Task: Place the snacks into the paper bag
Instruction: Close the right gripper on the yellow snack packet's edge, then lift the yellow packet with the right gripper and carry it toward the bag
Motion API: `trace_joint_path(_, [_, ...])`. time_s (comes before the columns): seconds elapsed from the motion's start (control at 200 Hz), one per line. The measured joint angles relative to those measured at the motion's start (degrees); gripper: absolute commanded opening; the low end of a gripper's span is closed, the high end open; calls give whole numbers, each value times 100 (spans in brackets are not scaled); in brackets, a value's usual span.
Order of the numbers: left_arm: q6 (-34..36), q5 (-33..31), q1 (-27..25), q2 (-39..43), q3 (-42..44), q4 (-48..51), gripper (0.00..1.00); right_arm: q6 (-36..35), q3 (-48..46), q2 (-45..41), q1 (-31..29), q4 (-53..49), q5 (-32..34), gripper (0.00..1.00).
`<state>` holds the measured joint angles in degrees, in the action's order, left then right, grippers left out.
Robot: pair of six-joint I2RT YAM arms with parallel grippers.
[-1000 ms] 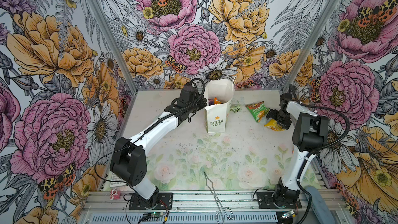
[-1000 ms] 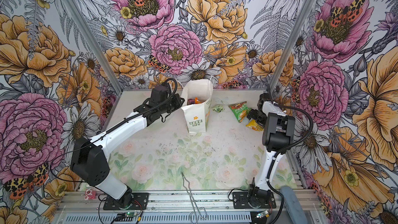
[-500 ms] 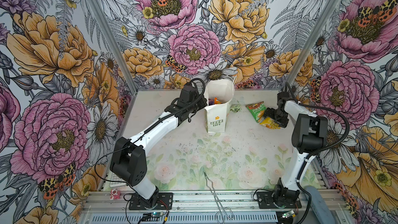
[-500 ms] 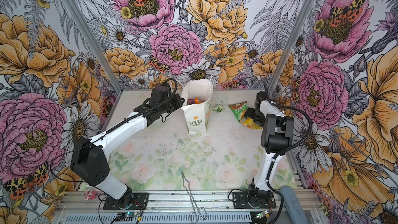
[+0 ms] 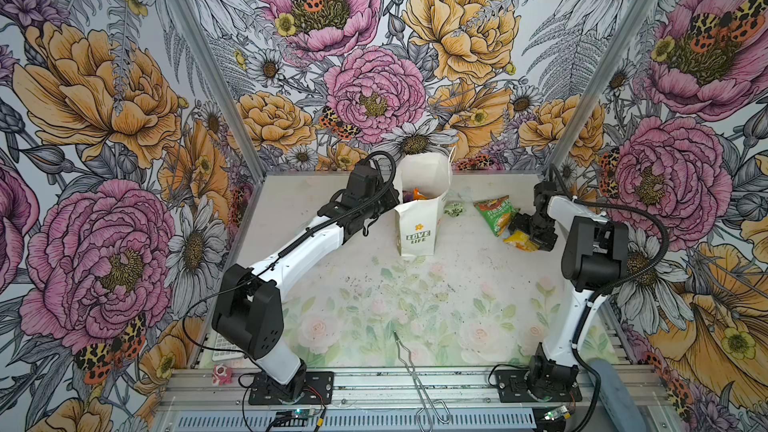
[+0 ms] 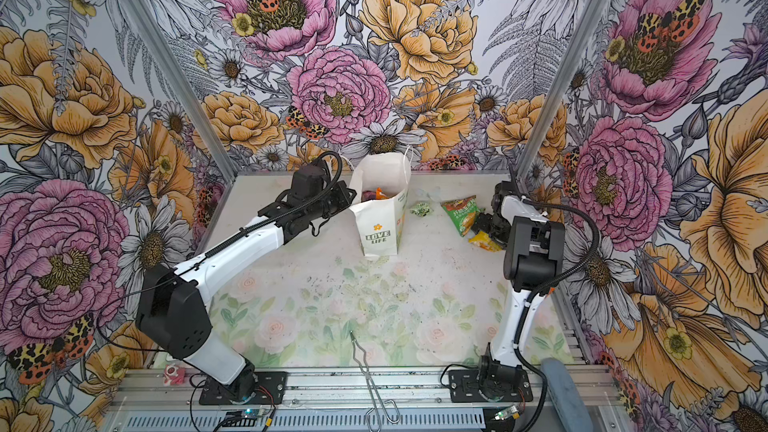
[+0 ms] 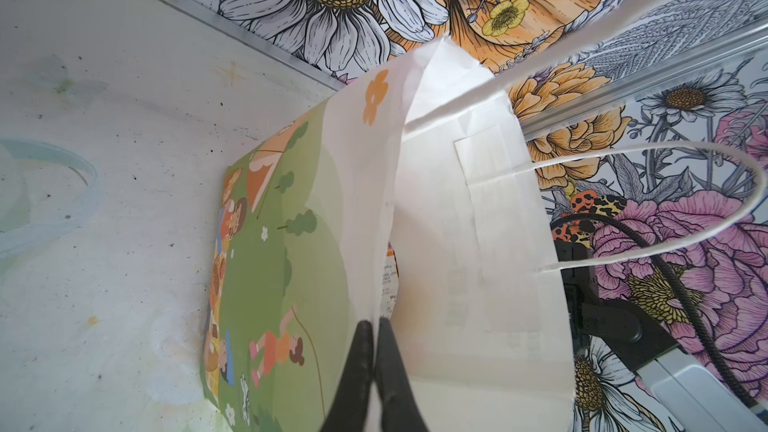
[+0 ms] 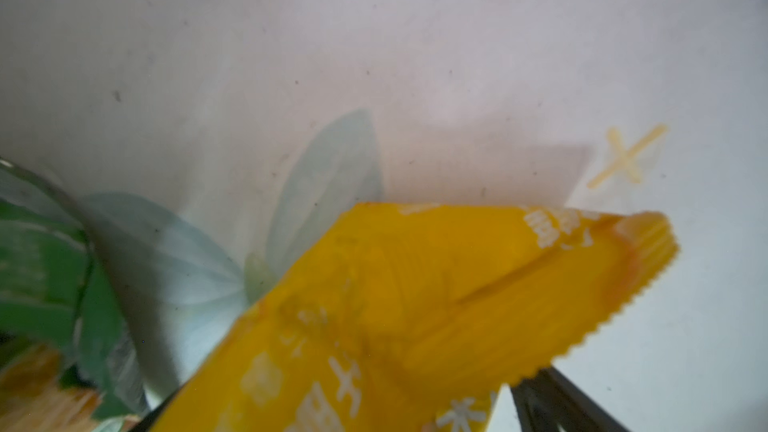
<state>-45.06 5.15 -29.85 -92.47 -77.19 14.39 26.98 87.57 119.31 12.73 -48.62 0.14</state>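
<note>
My left hand (image 7: 372, 326) is clenched on the rim of the paper bag (image 5: 419, 218) — upright at the back of the table (image 5: 374, 284). My right hand (image 5: 527, 232) is spread wide over the yellow packet (image 8: 415, 305) — just beside the green-and-orange packet (image 5: 494, 214).

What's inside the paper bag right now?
Through the paper bag's open top, an orange packet and a purple packet show. Anything deeper is hidden by the bag's walls, so the full count cannot be told.

The paper bag (image 5: 419, 220) is white with green letters and an orange flower; the yellow packet (image 8: 415, 305) has white print.
</note>
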Motion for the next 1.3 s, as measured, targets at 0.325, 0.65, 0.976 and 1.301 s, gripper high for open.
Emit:
trace_joint_path(0.325, [0, 0, 9, 46, 94, -87, 0, -232, 0, -74, 7, 50, -201, 43])
trace_joint_path(0.65, [0, 0, 9, 63, 103, -85, 0, -295, -192, -815, 9, 63, -688, 27])
trace_joint_path(0.976, [0, 0, 9, 63, 103, -85, 0, -345, -162, -2269, -22, 68, -1379, 22])
trace_joint_path(1.301, [-2, 0, 9, 74, 107, -85, 0, -680, 1069, -3012, -1108, 31, -1902, 21])
